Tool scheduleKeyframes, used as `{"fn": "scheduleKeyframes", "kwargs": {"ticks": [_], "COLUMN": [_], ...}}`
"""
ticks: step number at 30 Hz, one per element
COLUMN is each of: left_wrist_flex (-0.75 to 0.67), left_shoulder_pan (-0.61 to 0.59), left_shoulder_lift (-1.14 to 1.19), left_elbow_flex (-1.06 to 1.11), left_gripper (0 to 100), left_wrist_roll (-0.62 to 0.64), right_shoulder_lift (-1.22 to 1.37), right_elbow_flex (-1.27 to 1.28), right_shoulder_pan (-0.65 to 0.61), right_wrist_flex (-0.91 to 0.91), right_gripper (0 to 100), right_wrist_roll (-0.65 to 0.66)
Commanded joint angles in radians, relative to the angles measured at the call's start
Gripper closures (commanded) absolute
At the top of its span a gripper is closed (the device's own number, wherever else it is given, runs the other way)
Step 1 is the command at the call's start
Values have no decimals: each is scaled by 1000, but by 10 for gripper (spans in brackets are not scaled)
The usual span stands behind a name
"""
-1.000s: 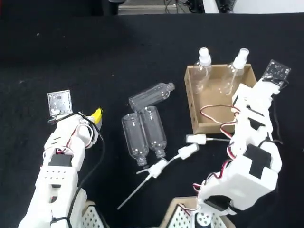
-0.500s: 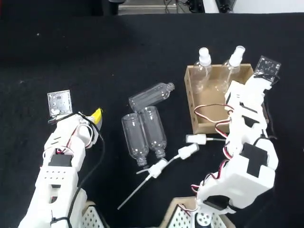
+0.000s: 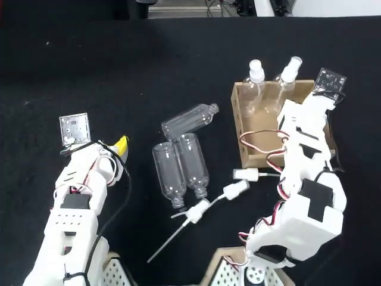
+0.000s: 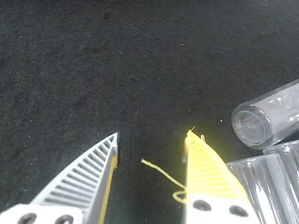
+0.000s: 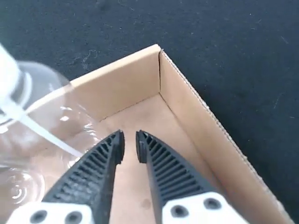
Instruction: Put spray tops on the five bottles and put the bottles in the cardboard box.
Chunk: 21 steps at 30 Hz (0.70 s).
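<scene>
table (image 3: 119, 59) black | cardboard box (image 3: 236, 119) plain brown | bottles (image 3: 168, 170) clear | spray tops (image 3: 236, 189) white | arms (image 3: 309, 208) white | left gripper (image 4: 152, 134) yellow and white, ribbed | right gripper (image 5: 129, 134) black, ribbed

Readable writing: none that I can make out from where I stand.
Cardboard box (image 3: 237, 122): plain brown walls, no print on them.
Bottle lying on the worktop (image 3: 189, 121): clear plastic, no label.
Square board on the left arm's wrist (image 3: 74, 128): tiny marks, too small to read.
Square board on the right arm's wrist (image 3: 330, 80): dark with small specks, too small to read.
</scene>
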Motion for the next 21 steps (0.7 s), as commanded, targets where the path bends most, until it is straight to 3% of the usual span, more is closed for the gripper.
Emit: {"fn": "scheduleKeyframes", "kwargs": {"ticks": [1,21], "left_wrist_flex": [-21,-20], "left_shoulder_pan": [-5,-4], "left_shoulder_lift": [-9,-14], "left_elbow_flex": [-12,-12], "left_gripper": [787,787], "left_wrist_roll": [9,9], "right_shoulder_lift": [-7,91], "right_elbow_flex": [-31,-88], "right_shoulder_pan": [-20,-3], "right_wrist_flex": [-26,-21], "right_gripper": [987,987], "right_wrist_roll": [3,6]}}
